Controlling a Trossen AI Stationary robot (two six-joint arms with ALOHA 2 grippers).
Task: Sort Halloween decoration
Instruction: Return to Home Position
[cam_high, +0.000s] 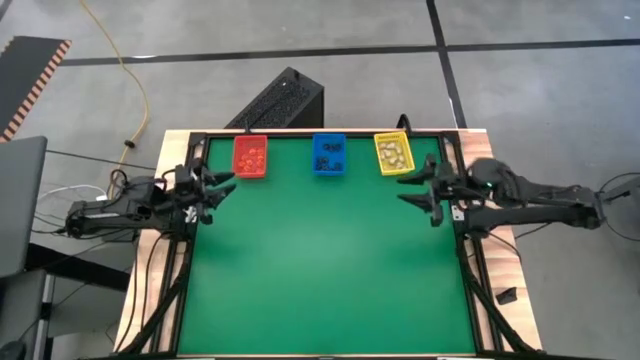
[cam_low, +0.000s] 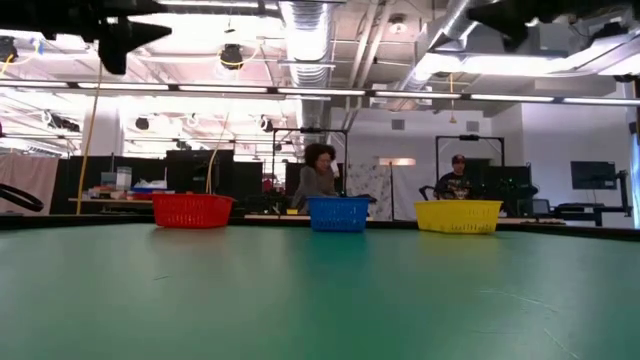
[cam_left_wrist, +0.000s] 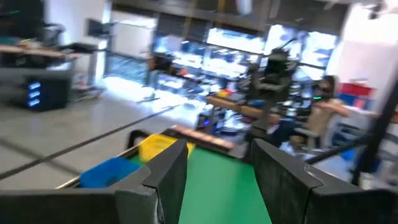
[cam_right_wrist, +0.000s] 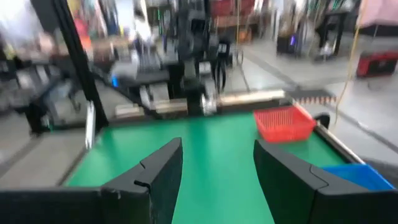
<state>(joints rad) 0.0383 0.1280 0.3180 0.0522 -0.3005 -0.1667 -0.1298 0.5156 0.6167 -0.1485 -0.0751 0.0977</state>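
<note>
The Halloween decoration lies in three bins along the table's far edge. Orange-brown pieces are in the red bin (cam_high: 250, 157), black pieces in the blue bin (cam_high: 328, 154), and cream-white pieces in the yellow bin (cam_high: 392, 153). My left gripper (cam_high: 224, 189) hangs open over the table's left edge, pointing toward the right, with nothing between its fingers (cam_left_wrist: 166, 177). My right gripper (cam_high: 405, 188) hangs open over the right edge, pointing toward the left, and holds nothing (cam_right_wrist: 217, 177). Both are raised well above the mat.
The green mat (cam_high: 320, 270) spreads out before the bins inside a black frame. A black box (cam_high: 285, 100) stands on the floor beyond the far edge. In the low view, two people (cam_low: 318, 175) sit at desks in the room behind the bins.
</note>
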